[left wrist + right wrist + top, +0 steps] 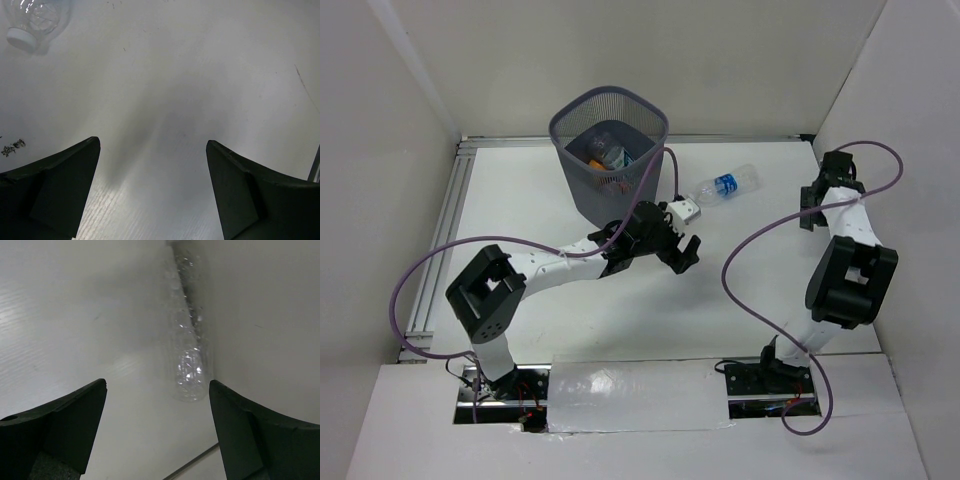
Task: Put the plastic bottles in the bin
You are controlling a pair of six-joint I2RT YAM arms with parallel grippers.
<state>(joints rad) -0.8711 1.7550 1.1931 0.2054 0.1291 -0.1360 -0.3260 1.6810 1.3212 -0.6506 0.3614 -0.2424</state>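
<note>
Pickup pending: clear blue-labelled plastic bottle (720,187) one o'clock of my left gripper (152,142), jaws apart; I must reach, clamp.

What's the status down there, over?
Left gripper open, empty, just short of blue-label bottle lying on table. Right gripper open, empty. Other bottles in bin. Nothing blocking.

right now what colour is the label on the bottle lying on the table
Blue, on a clear bottle; clearest in the top external view.
</note>
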